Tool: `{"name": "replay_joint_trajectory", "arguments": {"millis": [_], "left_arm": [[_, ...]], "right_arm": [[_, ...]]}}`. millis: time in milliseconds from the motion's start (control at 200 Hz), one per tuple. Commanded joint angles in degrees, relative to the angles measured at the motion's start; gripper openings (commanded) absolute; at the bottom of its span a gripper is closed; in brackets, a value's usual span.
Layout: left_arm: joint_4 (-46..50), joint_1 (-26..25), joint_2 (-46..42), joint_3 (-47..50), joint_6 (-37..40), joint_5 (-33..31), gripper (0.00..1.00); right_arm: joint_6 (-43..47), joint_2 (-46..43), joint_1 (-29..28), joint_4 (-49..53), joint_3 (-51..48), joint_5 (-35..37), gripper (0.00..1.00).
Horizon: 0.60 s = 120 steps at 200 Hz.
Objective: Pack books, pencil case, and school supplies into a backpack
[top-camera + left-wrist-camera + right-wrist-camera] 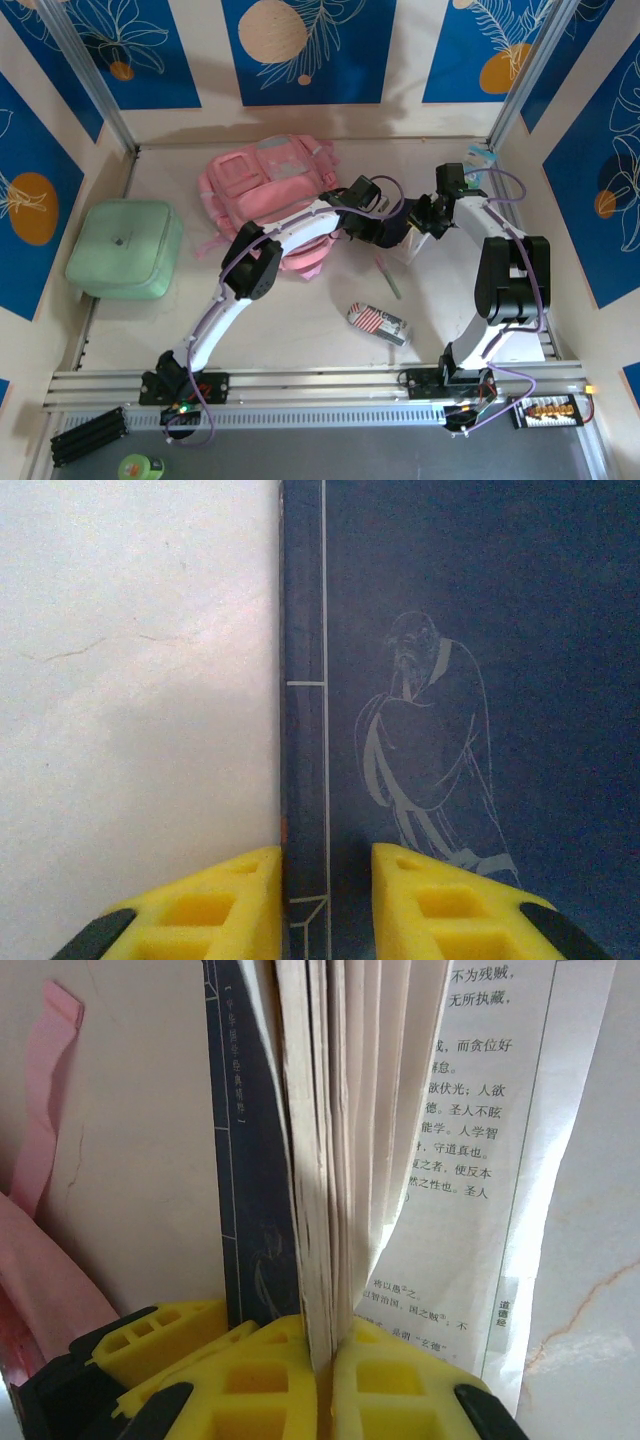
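ok so everything's placed relative to the pink backpack (pixel 265 180), which is lying toward the back of the table (pixel 300 335).

Closest to the arm bases is the striped pencil case (pixel 378 322), off the backpack's near-right side and well apart from it. A little closer to the backpack is the green pen (pixel 388 277), loose on the table.

The mint-green case (pixel 125 248) sits just left of the backpack.

Just right of the backpack, both arms meet at a navy book (pixel 480 630). The left gripper (pixel 325 905) is right up against the cover with its fingers (pixel 440 905) apart. One is over the bare table, the other over the cover, and the spine strip runs through the gap, so it isn't pinching anything as far as I can see.

The right gripper (pixel 320 1350) has its fingers together, clamped on a bunch of the book's pages. The rest of the pages fan open, with printed text showing. A pink backpack strap (pixel 40 1160) lies just beside the book there.
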State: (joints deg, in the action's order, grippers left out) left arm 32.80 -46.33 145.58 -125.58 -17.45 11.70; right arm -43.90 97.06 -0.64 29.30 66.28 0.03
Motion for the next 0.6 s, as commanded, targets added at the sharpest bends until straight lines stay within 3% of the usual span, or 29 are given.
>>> {"name": "replay_joint_trajectory", "arguments": {"millis": [0, 215, 415, 595], "left_arm": [[6.1, -0.8, 2.1, 0.4, 1.2, 1.1, 0.29], [7.8, -0.3, -2.5, -2.3, 2.9, 1.9, 0.36], [7.6, 1.6, -10.8, -3.8, 3.9, 4.4, 0.6], [6.0, 5.1, -18.6, -0.3, 1.9, 8.3, 0.74]], "right_arm": [[1.3, -1.4, -1.4, -1.3, -1.6, -2.6, 0.0], [4.5, -4.8, -0.2, -5.3, -5.0, -2.3, 0.0], [8.3, -12.9, 2.1, -11.4, -8.7, -6.5, 0.0], [9.4, -20.8, 4.1, -15.7, -10.6, -12.8, 0.0]]}}
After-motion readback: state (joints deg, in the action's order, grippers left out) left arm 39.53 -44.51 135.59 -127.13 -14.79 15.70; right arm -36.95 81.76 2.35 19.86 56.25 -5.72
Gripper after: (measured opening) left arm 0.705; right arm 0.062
